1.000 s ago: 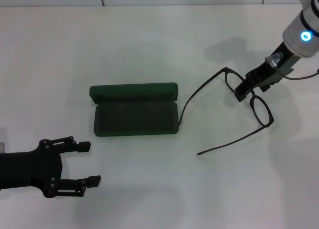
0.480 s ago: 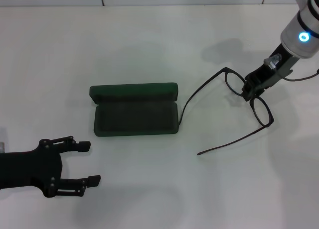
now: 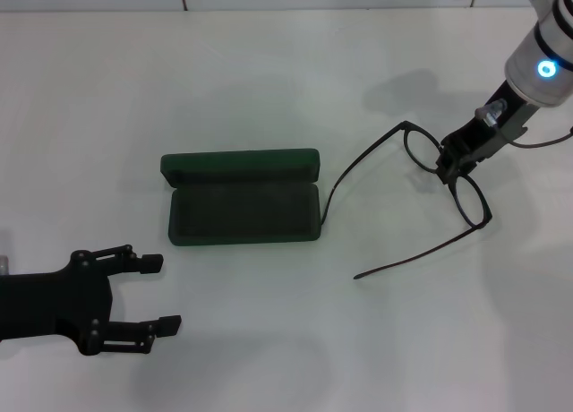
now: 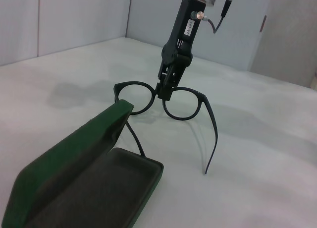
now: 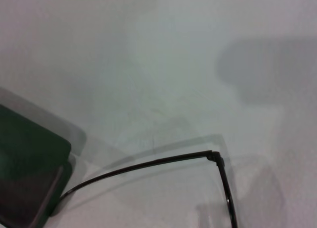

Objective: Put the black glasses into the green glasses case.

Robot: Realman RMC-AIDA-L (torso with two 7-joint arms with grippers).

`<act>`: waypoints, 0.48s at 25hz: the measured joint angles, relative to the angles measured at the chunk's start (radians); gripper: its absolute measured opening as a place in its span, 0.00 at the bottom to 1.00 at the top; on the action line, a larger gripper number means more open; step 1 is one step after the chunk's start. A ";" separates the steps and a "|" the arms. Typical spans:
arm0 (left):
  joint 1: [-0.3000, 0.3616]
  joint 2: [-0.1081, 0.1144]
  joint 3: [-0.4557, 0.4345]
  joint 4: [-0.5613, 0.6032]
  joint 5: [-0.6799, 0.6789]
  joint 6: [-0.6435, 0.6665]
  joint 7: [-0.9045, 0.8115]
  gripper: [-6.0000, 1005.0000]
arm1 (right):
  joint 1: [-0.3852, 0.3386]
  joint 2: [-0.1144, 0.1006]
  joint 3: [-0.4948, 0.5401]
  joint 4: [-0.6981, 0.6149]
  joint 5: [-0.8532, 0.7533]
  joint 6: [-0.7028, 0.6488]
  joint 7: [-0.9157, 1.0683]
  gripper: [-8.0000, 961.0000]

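The black glasses lie on the white table with both temple arms unfolded, right of the green glasses case. The tip of one temple arm touches the case's right end. The case lies open with its lid tipped back and nothing on the lining. My right gripper reaches down from the far right and is shut on the bridge between the two lenses, as the left wrist view shows for the gripper and the glasses. My left gripper rests open at the near left, apart from the case.
The bare white table surrounds the case and glasses. A wall panel runs along the far edge. In the right wrist view, one temple arm runs to the case's corner.
The right gripper's fingers have drawn together at the bridge of the glasses. The glasses, the case and the left arm have stayed where they were.
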 joint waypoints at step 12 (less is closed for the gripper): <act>0.000 -0.001 0.000 0.000 0.000 0.000 0.000 0.84 | -0.004 0.000 -0.050 -0.007 -0.004 0.011 0.000 0.13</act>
